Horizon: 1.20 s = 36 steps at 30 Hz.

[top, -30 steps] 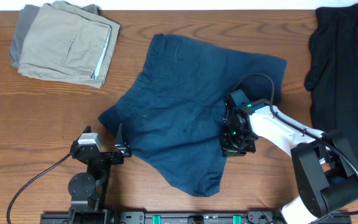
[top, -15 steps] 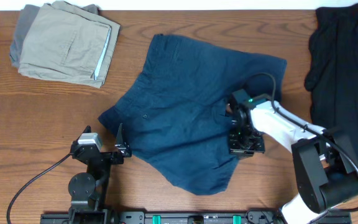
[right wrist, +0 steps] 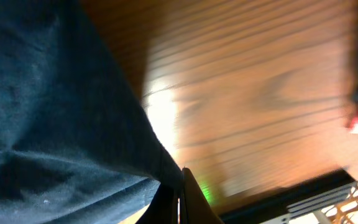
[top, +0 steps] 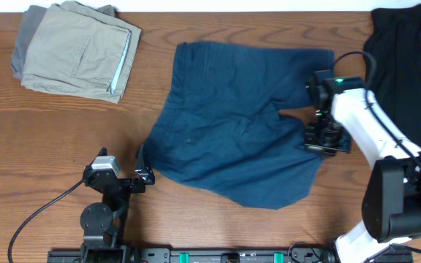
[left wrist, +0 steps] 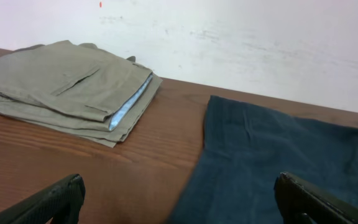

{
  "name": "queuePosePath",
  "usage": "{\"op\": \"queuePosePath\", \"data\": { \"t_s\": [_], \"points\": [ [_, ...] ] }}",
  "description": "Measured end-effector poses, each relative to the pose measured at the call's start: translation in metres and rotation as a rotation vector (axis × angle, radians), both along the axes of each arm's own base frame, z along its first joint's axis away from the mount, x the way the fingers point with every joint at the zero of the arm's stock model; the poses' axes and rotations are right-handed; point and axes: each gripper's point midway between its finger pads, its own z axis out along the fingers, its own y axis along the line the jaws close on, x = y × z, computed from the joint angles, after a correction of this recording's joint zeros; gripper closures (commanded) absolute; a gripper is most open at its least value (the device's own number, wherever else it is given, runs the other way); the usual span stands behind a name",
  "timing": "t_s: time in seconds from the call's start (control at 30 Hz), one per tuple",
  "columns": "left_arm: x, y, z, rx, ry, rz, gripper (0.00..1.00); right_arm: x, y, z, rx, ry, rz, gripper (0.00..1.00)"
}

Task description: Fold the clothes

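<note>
The left claw [left wrist: 180, 202] gapes wide, one dark finger [left wrist: 53, 200] in each lower corner. Beyond, on the brown bench [left wrist: 160, 140], folded beige shorts [left wrist: 67, 84] lie left and navy shorts [left wrist: 278, 158], one corner held up by the right claw, lie on the right, not touching. A white wall [left wrist: 241, 37] stands behind.

The overhead view is bright, even and sharp across the wooden table [top: 50, 146], with only thin, soft shadows along the navy shorts [top: 225, 131] and the folded beige shorts [top: 79, 51]. The black garment [top: 404, 66] at the right edge swallows nearly all detail. The left wrist view is softer and dimmer, its pale wall [left wrist: 229, 37] flat and greyish. The right wrist view is heavily blurred (streaked, only the fingertips and the cloth by them fairly crisp), with a white glare patch [right wrist: 160, 117] on the wood beside the dark cloth.
</note>
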Motion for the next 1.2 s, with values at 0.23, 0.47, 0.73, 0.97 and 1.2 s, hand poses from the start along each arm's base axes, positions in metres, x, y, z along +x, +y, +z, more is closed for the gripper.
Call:
{"op": "queuePosePath", "data": {
  "t_s": [0.23, 0.47, 0.73, 0.97, 1.2],
  "points": [
    [0.000, 0.000, 0.000, 0.000, 0.000, 0.000, 0.02, 0.004, -0.060, 0.006, -0.056, -0.025, -0.176, 0.99],
    [0.000, 0.000, 0.000, 0.000, 0.000, 0.000, 0.02, 0.033, -0.099, 0.040, 0.016, -0.151, -0.305, 0.83],
    [0.000, 0.000, 0.000, 0.000, 0.000, 0.000, 0.02, 0.048, -0.082, 0.066, 0.134, -0.196, -0.266, 0.01],
    [0.000, 0.000, 0.000, 0.000, 0.000, 0.000, 0.02, 0.030, -0.071, 0.068, 0.163, -0.118, -0.261, 0.01],
    [0.000, 0.000, 0.000, 0.000, 0.000, 0.000, 0.02, 0.023, -0.069, 0.059, 0.168, -0.089, -0.270, 0.01]
  ]
}}
